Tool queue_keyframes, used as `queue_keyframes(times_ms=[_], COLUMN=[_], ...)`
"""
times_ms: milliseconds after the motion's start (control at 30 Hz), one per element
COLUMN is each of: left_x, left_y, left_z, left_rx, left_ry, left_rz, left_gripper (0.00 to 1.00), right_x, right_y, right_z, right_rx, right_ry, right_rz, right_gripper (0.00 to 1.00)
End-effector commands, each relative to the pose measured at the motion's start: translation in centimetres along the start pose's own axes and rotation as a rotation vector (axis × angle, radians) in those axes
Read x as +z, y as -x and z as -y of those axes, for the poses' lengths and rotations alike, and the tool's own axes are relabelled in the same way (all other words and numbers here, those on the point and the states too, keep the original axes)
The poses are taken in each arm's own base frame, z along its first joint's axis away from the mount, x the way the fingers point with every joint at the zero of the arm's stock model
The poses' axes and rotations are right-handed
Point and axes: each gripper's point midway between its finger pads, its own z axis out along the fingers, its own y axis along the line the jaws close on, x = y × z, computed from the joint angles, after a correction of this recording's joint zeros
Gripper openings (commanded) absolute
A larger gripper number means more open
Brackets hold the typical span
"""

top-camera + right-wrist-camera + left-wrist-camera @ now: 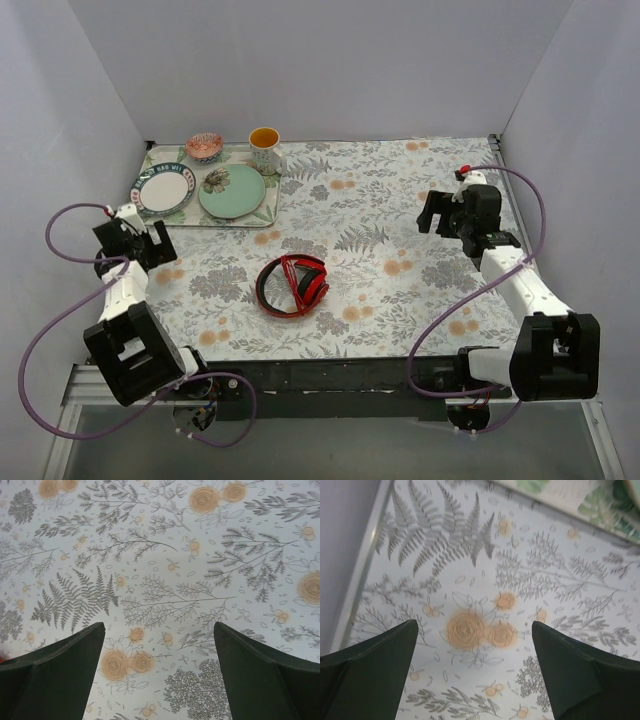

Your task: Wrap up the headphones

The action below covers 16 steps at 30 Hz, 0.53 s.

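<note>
The headphones lie flat on the flowered tablecloth, a little left of the middle of the table and towards its near edge, between the two arms and well apart from both. Their red earcups sit close together on the right side, and the black-and-red band curves round to the left in a loop. From the top view the thin cable cannot be told apart from that loop. The left gripper hangs over the left side of the cloth, near the tray. Its own wrist camera shows the left gripper with its fingers spread wide, and only orange flowers and grey ferns of the cloth between them. A strip of the tray's edge crosses the upper right corner of that view. The right gripper is over the far right part of the cloth, pointing towards the middle. In its wrist view the right gripper is likewise spread wide, its fingers holding nothing, with bare patterned cloth below. The tray stands in the far left corner of the table and carries a white plate with a dark rim, a green plate just beside it, and a small pink bowl at the back. A mug with an orange inside stands at the tray's far right corner.
</note>
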Motion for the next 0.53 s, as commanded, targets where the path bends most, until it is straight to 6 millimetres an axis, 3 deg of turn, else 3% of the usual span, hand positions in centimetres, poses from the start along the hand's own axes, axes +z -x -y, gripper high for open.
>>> queue_keyframes(times_ms=[0, 200, 333, 367, 500], left_x=[-1.2, -1.8, -1.9, -2.0, -2.3], left_y=[-1.2, -2.2, -2.6, -2.7, -2.8], left_z=[-0.4, 0.7, 1.6, 2.0, 2.5], left_rx=[-0.005, -0.01, 0.001, 0.001, 0.001], left_ry=[0.056, 0.011, -0.045, -0.067, -0.093], left_rz=[0.053, 0.066, 0.04, 0.033, 0.028], left_gripper=[0.98, 0.98, 0.98, 0.98, 0.98], right_x=[-1.4, -1.6, -1.8, -1.7, -3.1], right_y=[2.6, 2.6, 2.6, 1.7, 3.2], right_z=[2.3, 2.8, 1.9, 2.0, 1.4], right_rx=[0.006, 0.0, -0.033, -0.038, -0.059], right_ry=[-0.139, -0.17, -0.118, -0.113, -0.089], right_rz=[0.138, 0.116, 0.116, 0.108, 0.231], right_gripper=[0.99, 0.99, 0.98, 0.98, 0.99])
